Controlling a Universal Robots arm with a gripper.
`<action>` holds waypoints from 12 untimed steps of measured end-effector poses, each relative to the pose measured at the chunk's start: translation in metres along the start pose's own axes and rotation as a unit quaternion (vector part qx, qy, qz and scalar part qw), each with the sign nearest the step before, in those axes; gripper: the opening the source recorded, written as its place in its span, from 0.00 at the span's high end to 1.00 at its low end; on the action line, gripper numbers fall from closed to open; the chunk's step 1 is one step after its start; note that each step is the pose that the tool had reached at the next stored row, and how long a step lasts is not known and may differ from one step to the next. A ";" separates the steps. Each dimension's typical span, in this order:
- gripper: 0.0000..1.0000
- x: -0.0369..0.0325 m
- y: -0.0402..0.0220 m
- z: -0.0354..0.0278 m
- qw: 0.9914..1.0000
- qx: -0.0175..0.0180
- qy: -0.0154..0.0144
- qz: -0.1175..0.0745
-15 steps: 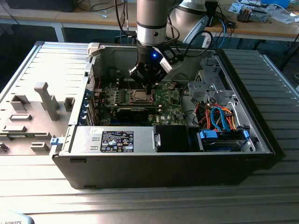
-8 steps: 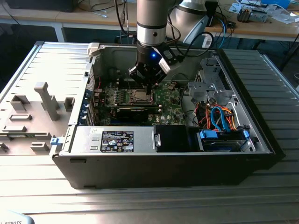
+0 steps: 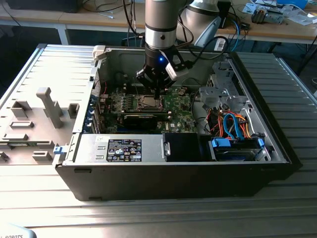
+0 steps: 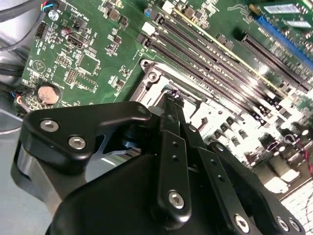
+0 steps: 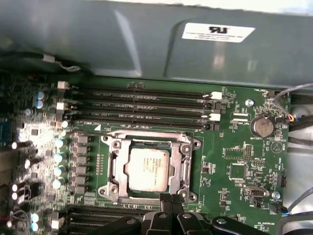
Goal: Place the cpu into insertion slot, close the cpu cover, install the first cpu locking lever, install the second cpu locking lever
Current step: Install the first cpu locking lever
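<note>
The cpu point(image 5: 148, 169), a pale square chip, lies flat in the insertion slot point(image 5: 113, 145) on the green motherboard point(image 5: 234, 156). The silvery cpu cover point(image 5: 184, 161) lies down around it, the chip showing through its window. My gripper point(image 5: 169, 198) is shut, with nothing visible between its black fingers point(image 4: 172, 147). Its tips sit at the socket's edge, beside the chip. In the exterior view the gripper point(image 3: 157, 93) reaches down into the open computer case just above the socket point(image 3: 148, 102). In the second wrist view the gripper point(image 4: 172, 98) meets the socket's metal frame point(image 4: 154, 78). I cannot make out how the locking levers stand.
Long black memory slots point(image 5: 142, 105) run beside the socket, with a coin battery point(image 5: 261, 126) nearby. The case's walls point(image 3: 257, 94) enclose the board. A drive cage with coloured cables point(image 3: 233, 124) fills the exterior view's right. A grey fixture point(image 3: 47, 106) stands outside the case.
</note>
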State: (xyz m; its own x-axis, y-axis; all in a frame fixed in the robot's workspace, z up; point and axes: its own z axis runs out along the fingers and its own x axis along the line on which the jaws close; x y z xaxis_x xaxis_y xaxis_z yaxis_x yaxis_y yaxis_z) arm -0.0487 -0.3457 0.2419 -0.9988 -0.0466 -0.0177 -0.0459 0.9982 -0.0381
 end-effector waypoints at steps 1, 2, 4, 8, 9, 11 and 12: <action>0.89 0.0000 0.0000 0.0000 1.000 -0.001 0.000 0.010; 0.89 0.0000 0.0000 0.0000 1.000 -0.002 0.000 0.011; 0.89 0.0000 0.0000 0.0000 1.000 -0.002 0.000 0.011; 0.89 0.0000 -0.0001 -0.0004 1.000 -0.002 0.000 0.013; 0.89 0.0001 -0.0001 -0.0009 1.000 -0.002 0.000 0.013; 0.89 0.0001 -0.0001 -0.0018 1.000 -0.002 0.000 0.014; 0.89 0.0001 -0.0001 -0.0022 1.000 -0.002 0.000 0.014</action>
State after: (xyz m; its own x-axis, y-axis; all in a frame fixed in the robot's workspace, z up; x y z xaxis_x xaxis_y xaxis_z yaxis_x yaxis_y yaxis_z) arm -0.0488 -0.3457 0.2442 -0.9997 -0.0189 -0.0178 -0.0183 0.9993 -0.0340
